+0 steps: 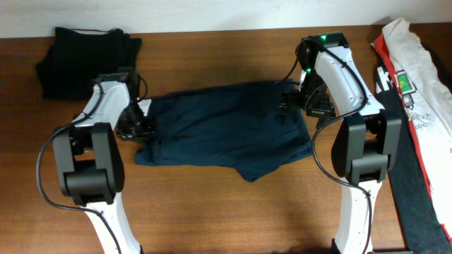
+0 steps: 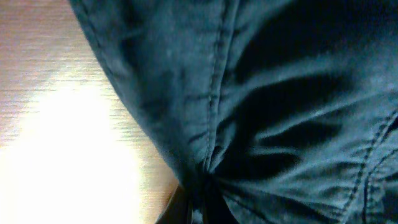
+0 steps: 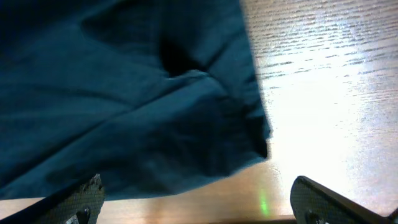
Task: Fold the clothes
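A dark teal garment [image 1: 226, 127] lies spread on the wooden table [image 1: 233, 212] between the two arms. My left gripper [image 1: 139, 128] is at its left edge, shut on a pinch of the cloth; in the left wrist view the garment [image 2: 273, 106] bunches into the jaws [image 2: 200, 208]. My right gripper [image 1: 300, 102] is at the garment's right edge, open. In the right wrist view the garment's corner [image 3: 137, 106] lies just ahead of the spread fingers [image 3: 199, 202], not between them.
A folded black garment [image 1: 85, 56] lies at the back left. A pile of white, red and dark clothes [image 1: 417, 92] runs along the right edge of the table.
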{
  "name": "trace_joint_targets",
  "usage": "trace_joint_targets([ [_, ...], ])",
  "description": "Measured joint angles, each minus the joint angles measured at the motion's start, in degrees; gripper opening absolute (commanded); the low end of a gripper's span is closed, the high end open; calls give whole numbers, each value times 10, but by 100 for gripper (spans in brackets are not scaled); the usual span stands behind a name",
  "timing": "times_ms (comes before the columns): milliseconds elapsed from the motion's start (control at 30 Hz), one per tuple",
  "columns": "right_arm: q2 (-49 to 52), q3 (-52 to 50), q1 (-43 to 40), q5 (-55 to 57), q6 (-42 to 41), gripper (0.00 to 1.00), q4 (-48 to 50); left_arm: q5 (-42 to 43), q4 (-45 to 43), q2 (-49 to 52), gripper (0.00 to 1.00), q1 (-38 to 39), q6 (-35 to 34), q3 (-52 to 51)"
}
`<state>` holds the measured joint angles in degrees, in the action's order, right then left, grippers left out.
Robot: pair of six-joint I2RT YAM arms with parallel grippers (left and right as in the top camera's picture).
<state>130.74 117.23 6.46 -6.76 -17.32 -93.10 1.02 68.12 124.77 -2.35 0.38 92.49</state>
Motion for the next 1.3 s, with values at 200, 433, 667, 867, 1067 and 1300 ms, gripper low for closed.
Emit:
trace_joint_targets([
  [200,0,0,0,0,7,99,-8,-82,183,14,1,-49,-5,224],
  [433,0,1,0,-28,9,99,3,-62,285,12,1,3,-5,460],
  [667,0,1,0,-42,9,99,38,35,203,12,1,167,-50,464],
  [867,0,1,0,-63,23,99,54,45,182,47,0,246,-80,466],
  [1067,0,1,-28,-77,46,46,47,48,207,92,0,277,-80,466],
  [1300,1,0,-51,-81,44,4,53,53,268,92,0,278,-80,470],
])
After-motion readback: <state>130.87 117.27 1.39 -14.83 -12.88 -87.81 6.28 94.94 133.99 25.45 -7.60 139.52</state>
